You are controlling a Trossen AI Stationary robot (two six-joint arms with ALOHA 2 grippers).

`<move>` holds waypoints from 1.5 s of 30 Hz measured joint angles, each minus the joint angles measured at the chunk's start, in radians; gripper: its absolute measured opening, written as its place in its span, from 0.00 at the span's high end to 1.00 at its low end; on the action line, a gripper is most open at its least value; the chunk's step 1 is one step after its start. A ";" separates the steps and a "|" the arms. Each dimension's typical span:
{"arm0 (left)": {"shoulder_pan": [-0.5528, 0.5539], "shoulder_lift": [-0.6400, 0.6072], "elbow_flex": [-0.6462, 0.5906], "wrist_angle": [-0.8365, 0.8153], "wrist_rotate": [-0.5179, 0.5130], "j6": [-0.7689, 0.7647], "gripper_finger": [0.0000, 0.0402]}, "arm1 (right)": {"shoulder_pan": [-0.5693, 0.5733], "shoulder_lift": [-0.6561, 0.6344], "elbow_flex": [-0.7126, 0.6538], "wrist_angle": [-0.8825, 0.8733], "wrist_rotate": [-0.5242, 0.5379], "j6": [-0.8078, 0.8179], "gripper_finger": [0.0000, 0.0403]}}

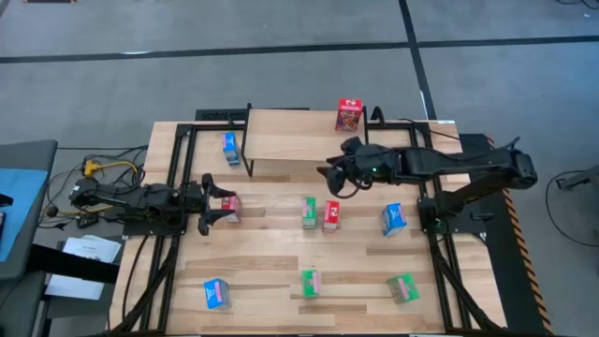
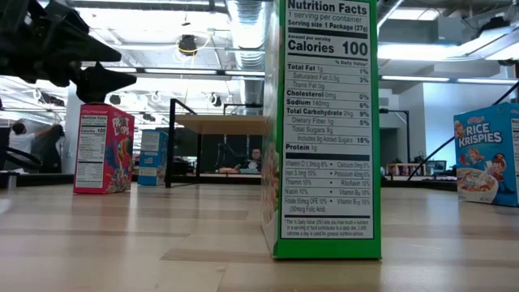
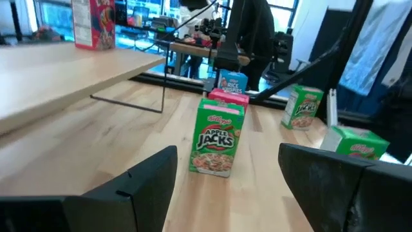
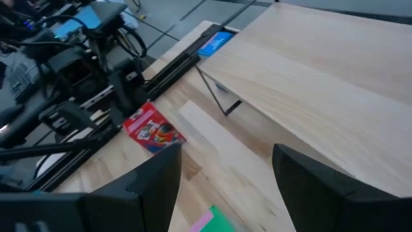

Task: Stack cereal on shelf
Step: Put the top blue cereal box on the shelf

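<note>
The shelf [image 1: 290,140] stands at the table's far side, with one red cereal box [image 1: 349,114] upright on its right end. Other cereal boxes stand on the table: a blue one [image 1: 231,148] left of the shelf, a green [image 1: 309,212] and a red [image 1: 331,215] together mid-table, and a blue [image 1: 393,219] to their right. My left gripper [image 1: 208,201] is open and level at the left edge, higher than the red box [image 1: 230,208] standing just ahead of it. My right gripper [image 1: 328,180] hangs open and empty before the shelf's near edge.
Along the near edge stand a blue box [image 1: 217,294] and two green boxes [image 1: 311,283] [image 1: 403,288]. The shelf's thin black legs [image 4: 219,96] reach the table at its left end. Black frame rails [image 1: 173,159] run along both table sides. A person sits in the room beyond.
</note>
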 joint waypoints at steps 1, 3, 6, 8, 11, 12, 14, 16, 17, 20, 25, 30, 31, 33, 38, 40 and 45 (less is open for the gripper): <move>0.000 0.000 0.000 0.000 0.004 -0.029 0.35 | 0.003 -0.002 0.000 0.000 0.000 0.000 0.34; 0.000 0.000 0.000 0.001 0.019 -0.078 0.35 | 0.007 -0.004 0.000 0.000 0.000 -0.001 0.34; 0.000 0.000 0.000 0.034 0.002 -0.129 0.35 | 0.006 -0.004 0.000 -0.002 0.000 -0.001 0.34; 0.000 0.000 0.003 0.074 -0.028 -0.173 0.34 | 0.010 -0.004 0.000 -0.002 0.001 0.000 0.34; 0.000 0.001 0.026 0.079 -0.109 -0.228 0.34 | 0.019 -0.004 0.000 -0.002 0.001 -0.001 0.34; 0.000 0.001 0.034 0.103 -0.148 -0.236 0.34 | 0.021 -0.004 0.000 -0.002 0.001 -0.001 0.34; 0.000 -0.002 0.046 0.158 -0.225 -0.234 0.34 | 0.028 -0.004 0.000 -0.003 0.001 -0.001 0.34; 0.000 -0.001 0.060 0.186 -0.294 -0.182 0.34 | 0.033 -0.004 0.000 -0.003 0.002 -0.003 0.34; 0.000 -0.001 0.068 0.188 -0.326 -0.151 0.35 | 0.033 -0.004 0.000 -0.003 0.002 -0.004 0.34; 0.000 0.000 0.100 0.208 -0.452 -0.091 0.35 | 0.033 -0.004 0.000 -0.007 0.002 -0.023 0.34; 0.000 0.000 0.143 0.205 -0.586 -0.009 0.35 | 0.033 -0.003 0.000 -0.010 0.002 -0.027 0.34; 0.005 0.008 0.188 0.205 -0.616 0.049 0.35 | 0.033 -0.003 0.000 -0.010 0.002 -0.027 0.34; 0.009 0.012 0.198 0.205 -0.616 0.064 0.35 | 0.031 -0.003 0.000 -0.010 0.002 -0.027 0.34; 0.020 0.028 0.223 0.206 -0.618 0.089 0.35 | 0.029 -0.003 0.000 -0.010 0.002 -0.027 0.34; 0.060 0.106 0.291 0.204 -0.669 0.141 0.35 | 0.029 -0.003 0.000 -0.010 0.002 -0.027 0.34; 0.079 0.151 0.325 0.199 -0.712 0.163 0.35 | 0.029 -0.003 0.000 -0.010 0.002 -0.027 0.34; 0.128 0.275 0.407 0.194 -0.764 0.193 0.35 | 0.029 -0.003 0.000 -0.010 0.002 -0.027 0.34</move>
